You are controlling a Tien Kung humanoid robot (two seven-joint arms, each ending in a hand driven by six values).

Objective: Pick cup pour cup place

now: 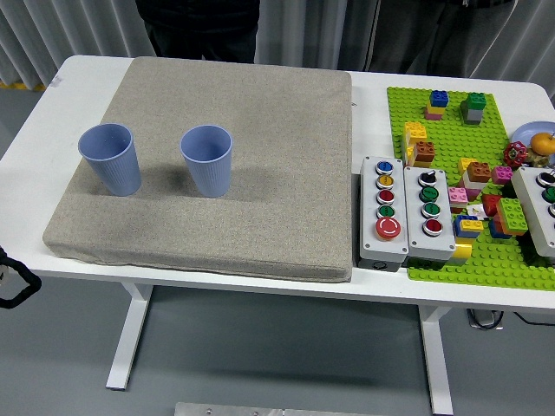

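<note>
Two blue ribbed cups stand upright on a grey-beige pad (260, 173). The left cup (110, 159) is near the pad's left edge, and the right cup (207, 160) stands a short way to its right, apart from it. I cannot see into either cup. A small black part of my left hand (13, 282) shows at the picture's left edge, below the table's near edge and far from both cups. My right arm is out of view.
Two grey button boxes (406, 211) sit right of the pad. Behind them a green baseplate (451, 130) holds several coloured bricks. A third button box (542, 208) and a plate with fruit (536, 143) lie at the right edge. A person in dark clothes (199, 26) stands at the far side.
</note>
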